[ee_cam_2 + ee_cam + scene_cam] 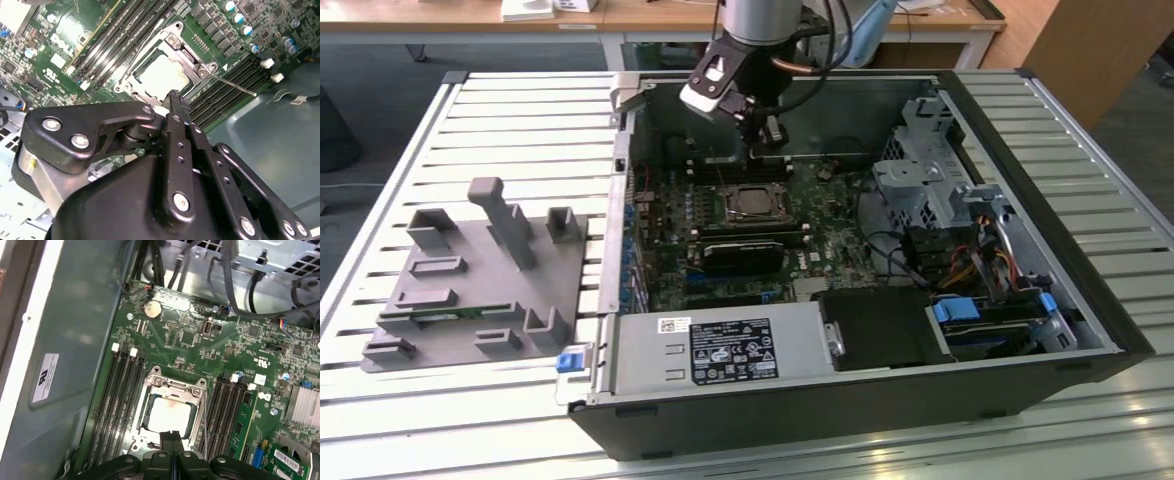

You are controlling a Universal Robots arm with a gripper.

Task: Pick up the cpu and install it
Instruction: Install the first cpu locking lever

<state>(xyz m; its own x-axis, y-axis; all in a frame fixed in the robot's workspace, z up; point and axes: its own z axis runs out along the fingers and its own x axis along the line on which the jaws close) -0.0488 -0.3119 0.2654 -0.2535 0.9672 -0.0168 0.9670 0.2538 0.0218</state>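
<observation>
Noted cpu (169, 416) lying in socket (151, 390), claw (171, 434) pinched closed and empty above. Judged placement finished; flush seating unconfirmed.

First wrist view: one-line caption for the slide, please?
Shut gripper poised near the cpu lying in its motherboard socket.

Green board (195, 347), black slots (120, 395), pale silvery cpu (169, 416) in a steel-grey frame (172, 385). Black end effector (171, 436). Grey fixture (460, 290) on the white-striped tabletop (520, 120); blue clip (958, 309).
</observation>
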